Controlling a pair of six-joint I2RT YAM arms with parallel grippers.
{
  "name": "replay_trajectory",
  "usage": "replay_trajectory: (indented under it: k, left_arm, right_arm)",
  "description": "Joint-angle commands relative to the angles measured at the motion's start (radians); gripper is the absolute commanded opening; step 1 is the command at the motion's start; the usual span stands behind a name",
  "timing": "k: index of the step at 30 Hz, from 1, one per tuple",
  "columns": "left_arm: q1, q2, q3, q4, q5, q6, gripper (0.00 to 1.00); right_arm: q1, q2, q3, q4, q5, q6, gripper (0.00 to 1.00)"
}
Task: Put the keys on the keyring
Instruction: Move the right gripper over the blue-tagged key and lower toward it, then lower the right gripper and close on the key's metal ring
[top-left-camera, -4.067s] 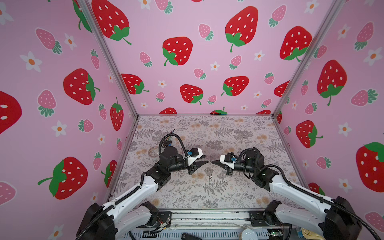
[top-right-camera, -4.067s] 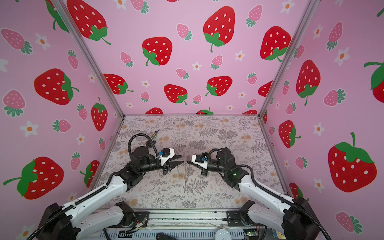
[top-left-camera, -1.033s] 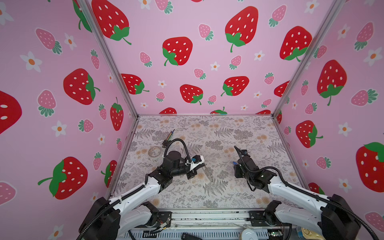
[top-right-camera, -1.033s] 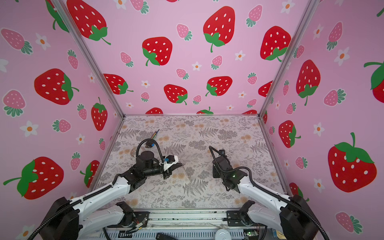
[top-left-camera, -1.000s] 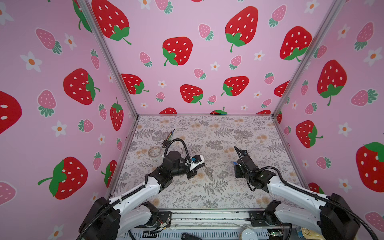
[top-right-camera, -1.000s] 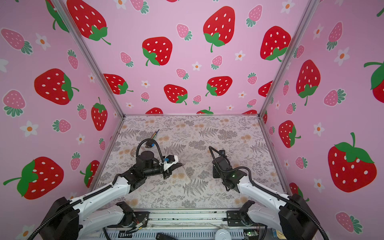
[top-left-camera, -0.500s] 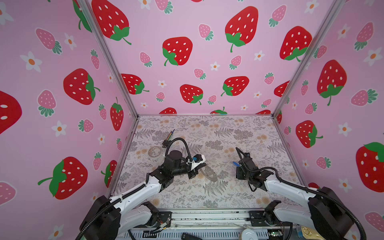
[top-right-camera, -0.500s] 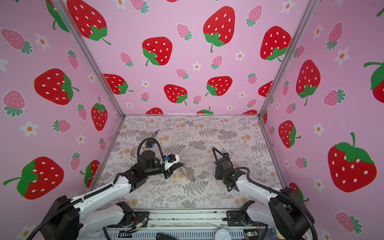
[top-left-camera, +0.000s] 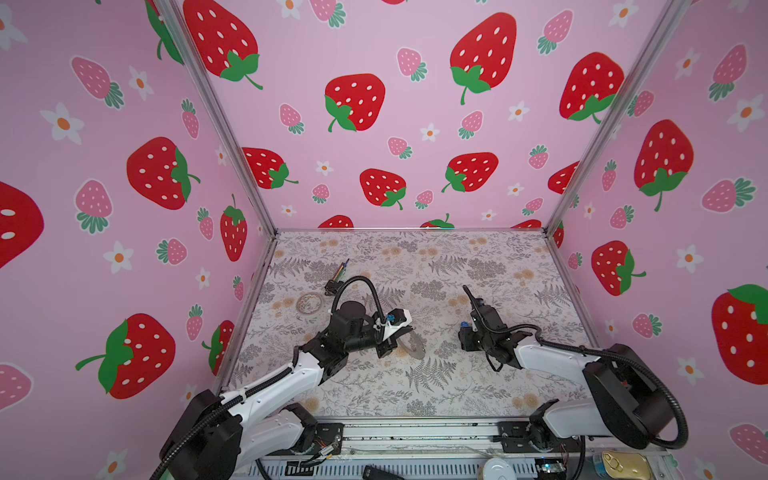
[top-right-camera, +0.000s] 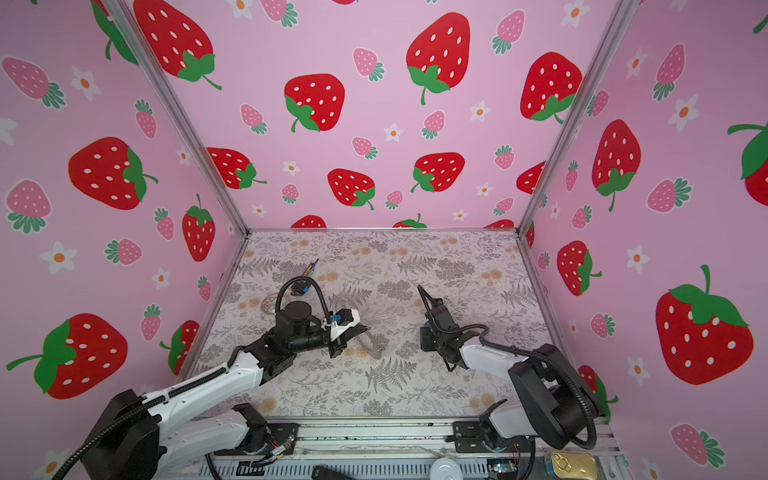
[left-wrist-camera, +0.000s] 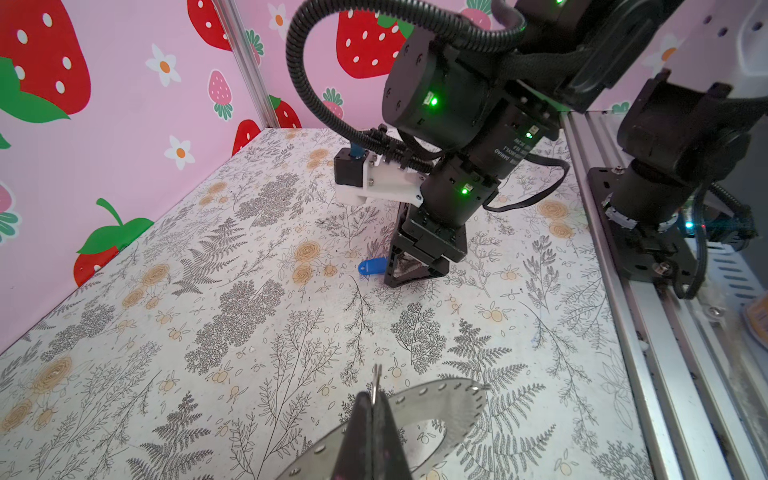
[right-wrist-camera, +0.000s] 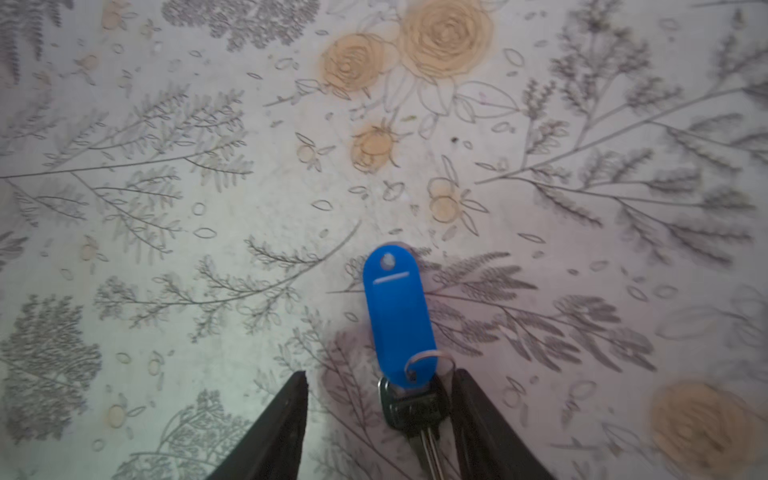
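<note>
The keyring (left-wrist-camera: 440, 409), a flat grey metal ring with small holes round its rim, is pinched by its band in my left gripper (left-wrist-camera: 376, 405), which is shut on it. In both top views the keyring (top-left-camera: 412, 348) (top-right-camera: 372, 347) hangs tilted just over the table below the left gripper (top-left-camera: 404, 333) (top-right-camera: 360, 331). The keys (right-wrist-camera: 411, 409) with their blue tag (right-wrist-camera: 397, 316) lie flat on the table. My right gripper (right-wrist-camera: 378, 386) stands open over them, and the key heads lie close to one finger. The blue tag (left-wrist-camera: 371, 266) also shows beside the right gripper (left-wrist-camera: 409, 270).
A black plug with coloured wires (top-left-camera: 337, 280) and a pale see-through hoop (top-left-camera: 309, 302) lie at the back left of the floral table. Pink strawberry walls close in three sides. A metal rail (top-left-camera: 415, 432) runs along the front edge.
The right gripper has sunk to the table and now straddles the keys, with its jaws changing width. The left gripper, now shut, has turned so the keyring shows below it.
</note>
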Motion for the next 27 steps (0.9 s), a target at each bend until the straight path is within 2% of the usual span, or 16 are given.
replay_trajectory:
  k: [1, 4, 10, 12, 15, 21, 27]
  left_arm:
    - [-0.005, 0.004, 0.042, 0.032, -0.004, 0.022, 0.0]
    - [-0.004, 0.01, 0.04, 0.032, -0.009, 0.024, 0.0]
    - [-0.004, 0.019, 0.04, 0.037, -0.013, 0.024, 0.0]
    - [-0.004, 0.017, 0.04, 0.036, -0.019, 0.026, 0.0]
    - [-0.005, 0.011, 0.038, 0.035, -0.024, 0.031, 0.0]
    - [-0.004, 0.008, 0.037, 0.034, -0.027, 0.034, 0.0]
    - [-0.005, 0.007, 0.037, 0.033, -0.029, 0.037, 0.0]
  right_arm:
    - [0.052, 0.021, 0.011, -0.002, -0.181, -0.042, 0.53]
    - [0.076, -0.009, 0.032, -0.032, -0.198, -0.049, 0.52]
    - [0.061, -0.115, 0.041, -0.115, -0.035, -0.067, 0.52]
    - [0.05, -0.127, 0.037, -0.117, -0.016, -0.076, 0.48]
    - [0.049, -0.101, 0.045, -0.118, -0.007, -0.092, 0.45]
    - [0.08, -0.013, 0.085, -0.1, -0.068, -0.12, 0.4]
    - [0.132, 0.035, 0.123, -0.129, -0.027, -0.13, 0.39]
